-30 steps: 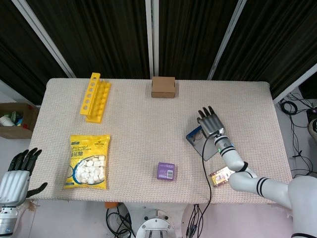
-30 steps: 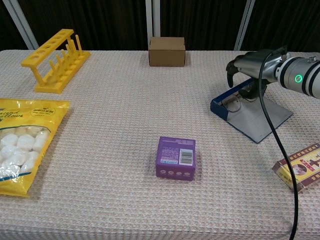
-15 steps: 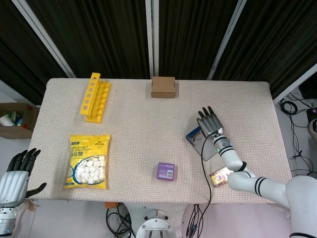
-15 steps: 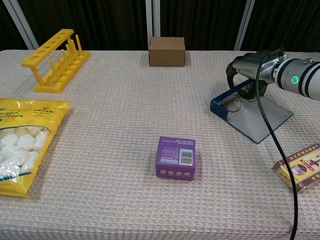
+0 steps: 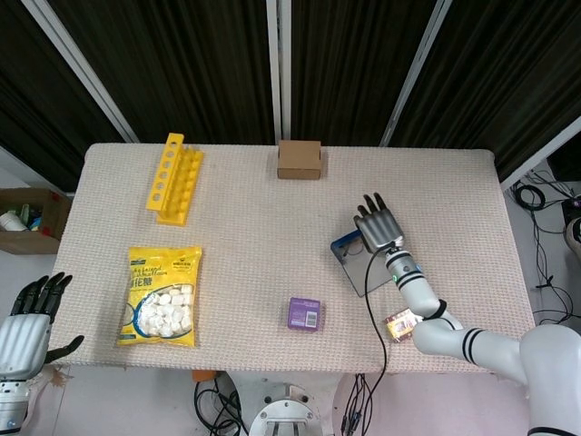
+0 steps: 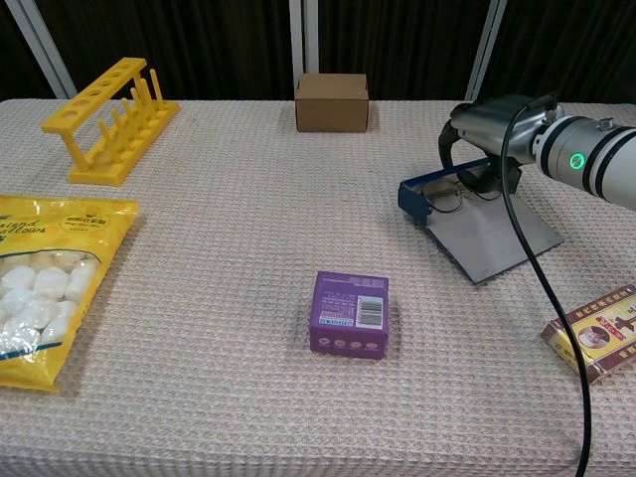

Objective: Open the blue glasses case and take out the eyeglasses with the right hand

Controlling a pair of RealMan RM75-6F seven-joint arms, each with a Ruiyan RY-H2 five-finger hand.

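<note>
The blue glasses case (image 6: 415,200) lies open at the right of the table, its grey lid (image 6: 489,238) flat toward me. The eyeglasses (image 6: 443,195) sit in the blue tray, tilted up slightly. My right hand (image 6: 484,139) is over the case, fingers curled down around its raised blue edge, thumb on the near side. In the head view the right hand (image 5: 377,225) covers the far end of the case (image 5: 348,249). My left hand (image 5: 27,320) hangs off the table's front left corner, fingers apart and holding nothing.
A purple box (image 6: 350,313) stands mid-table, left of the case. A red-yellow packet (image 6: 598,332) lies at the near right. A black cable (image 6: 542,278) trails from my right wrist. A marshmallow bag (image 6: 40,288), a yellow rack (image 6: 109,119) and a cardboard box (image 6: 332,101) lie further off.
My right hand has moved left, and the open case with the eyeglasses has slid left with it and turned a little. The left hand has barely moved.
</note>
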